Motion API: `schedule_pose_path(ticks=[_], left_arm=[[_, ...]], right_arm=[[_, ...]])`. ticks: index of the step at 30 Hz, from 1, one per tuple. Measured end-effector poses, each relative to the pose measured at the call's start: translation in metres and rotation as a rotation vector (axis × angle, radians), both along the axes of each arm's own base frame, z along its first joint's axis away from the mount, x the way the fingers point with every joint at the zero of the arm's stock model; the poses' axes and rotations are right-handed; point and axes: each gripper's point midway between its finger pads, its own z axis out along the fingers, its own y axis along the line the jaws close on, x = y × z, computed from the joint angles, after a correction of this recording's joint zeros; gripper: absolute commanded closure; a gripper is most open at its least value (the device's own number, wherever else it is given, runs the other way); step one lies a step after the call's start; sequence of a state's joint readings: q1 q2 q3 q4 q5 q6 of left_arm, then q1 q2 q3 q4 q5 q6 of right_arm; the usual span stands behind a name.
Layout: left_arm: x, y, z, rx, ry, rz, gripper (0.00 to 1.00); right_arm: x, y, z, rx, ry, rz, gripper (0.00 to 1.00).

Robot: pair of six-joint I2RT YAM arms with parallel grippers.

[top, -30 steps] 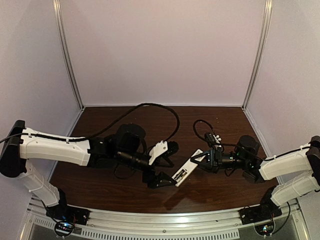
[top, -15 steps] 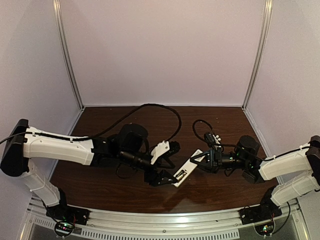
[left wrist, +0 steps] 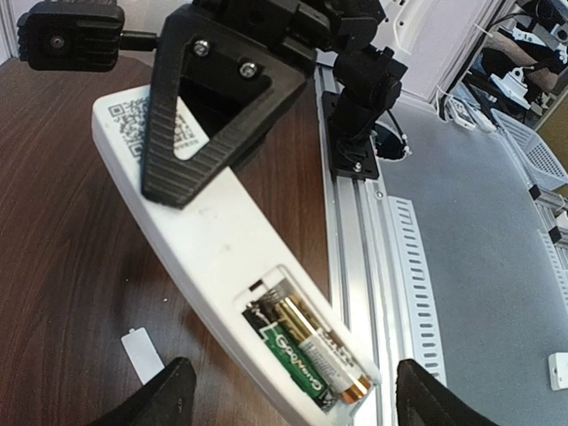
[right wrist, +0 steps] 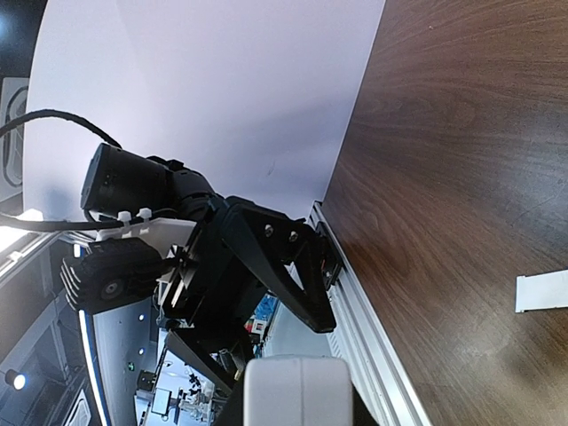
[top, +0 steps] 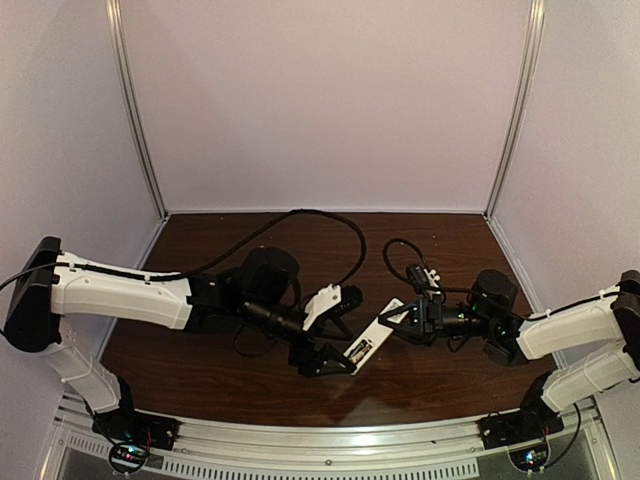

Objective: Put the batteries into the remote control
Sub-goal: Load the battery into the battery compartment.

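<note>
The remote control (left wrist: 209, 235) is a white bar lying back side up, slanting across the left wrist view. Its battery recess is uncovered and holds both batteries side by side: a dark green one (left wrist: 296, 358) and a gold and pale one (left wrist: 327, 357). My right gripper (top: 400, 318) is shut on the remote's upper end; its black fingers (left wrist: 200, 115) clamp that end. In the right wrist view the remote's end (right wrist: 297, 382) sits in my right gripper (right wrist: 297, 404). My left gripper (left wrist: 293, 383) is open, its fingers either side of the recess end, not touching. In the top view it (top: 340, 335) flanks the remote (top: 368, 343).
A small flat white cover piece (left wrist: 142, 353) lies on the dark wood table beside the remote, also in the right wrist view (right wrist: 541, 291). The aluminium rail (left wrist: 355, 231) of the table's near edge runs just beyond the remote. A black cable (top: 330, 220) loops behind the arms.
My left gripper has shifted slightly right, closer to the remote's lower end. The right gripper and the remote have barely moved.
</note>
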State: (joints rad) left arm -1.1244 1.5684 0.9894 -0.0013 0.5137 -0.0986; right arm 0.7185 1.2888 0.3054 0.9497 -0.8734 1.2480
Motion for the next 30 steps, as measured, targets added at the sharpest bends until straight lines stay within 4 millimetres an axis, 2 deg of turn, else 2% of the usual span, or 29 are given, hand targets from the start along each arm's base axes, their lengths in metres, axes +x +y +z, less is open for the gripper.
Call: schedule_pose_path(ticks=[9,16,21,26,30], left_arm=[[-0.006,0.0,0.005,-0.016,0.023,-0.026,0.16],[0.003,0.003,0.007,-0.023,0.06,-0.001,0.19],[0.007,0.015,0.014,-0.059,0.046,0.056,0.31],[0.012,0.039,0.043,-0.146,-0.098,0.129,0.49],[-0.004,0.043,0.06,-0.191,-0.28,0.068,0.58]], right_arm=[[0.0,0.001,-0.002,-0.012,-0.01,0.003,1.0],[0.0,0.002,0.002,-0.007,-0.025,0.011,1.0],[0.002,0.002,-0.005,-0.031,-0.019,0.001,1.0],[0.006,0.001,-0.011,-0.053,0.004,-0.021,1.0],[0.008,0.003,-0.012,-0.066,0.012,-0.021,1.0]])
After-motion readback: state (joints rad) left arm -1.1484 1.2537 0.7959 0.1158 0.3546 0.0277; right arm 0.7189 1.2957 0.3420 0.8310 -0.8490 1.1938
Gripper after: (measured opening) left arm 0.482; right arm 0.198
